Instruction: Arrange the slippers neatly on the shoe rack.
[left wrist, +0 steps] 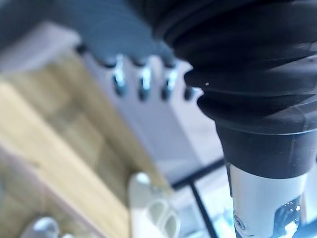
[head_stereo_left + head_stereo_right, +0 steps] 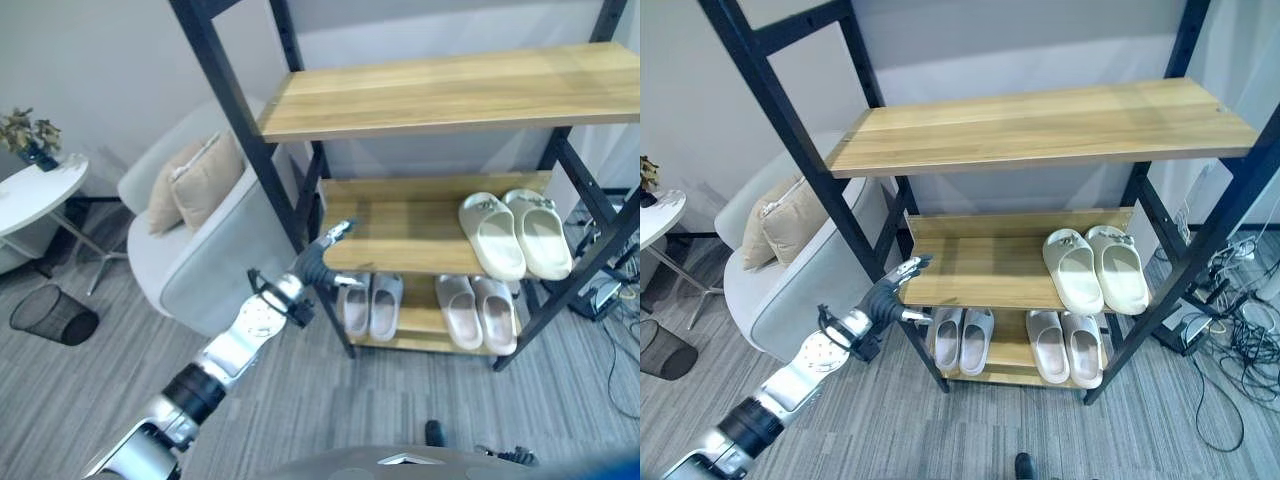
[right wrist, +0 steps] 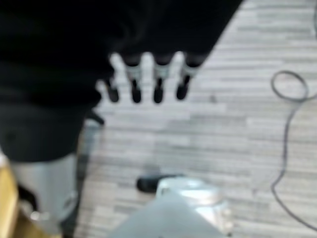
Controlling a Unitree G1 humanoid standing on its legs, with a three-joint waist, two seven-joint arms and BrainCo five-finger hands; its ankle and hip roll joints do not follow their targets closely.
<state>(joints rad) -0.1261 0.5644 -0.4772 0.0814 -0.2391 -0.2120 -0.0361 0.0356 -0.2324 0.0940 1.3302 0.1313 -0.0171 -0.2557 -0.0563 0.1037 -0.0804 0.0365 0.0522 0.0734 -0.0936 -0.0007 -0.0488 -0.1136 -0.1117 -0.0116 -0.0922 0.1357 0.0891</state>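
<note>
The shoe rack has a black frame and wooden shelves. A cream pair of slippers (image 2: 515,235) lies side by side at the right of the middle shelf (image 2: 400,230). On the bottom shelf a grey pair (image 2: 370,305) stands at the left and a beige pair (image 2: 478,312) at the right. My left hand (image 2: 318,255) is at the middle shelf's front left corner, open and empty, fingers (image 1: 143,82) straight out over the wood. The right hand (image 3: 146,79) hangs open above the grey floor, holding nothing.
The top shelf (image 2: 450,90) is bare wood. A grey armchair (image 2: 215,260) with beige cushions (image 2: 195,180) stands close to the rack's left post. Further left are a white round table (image 2: 35,195) and a black mesh bin (image 2: 55,315). Cables (image 2: 610,290) lie at the right.
</note>
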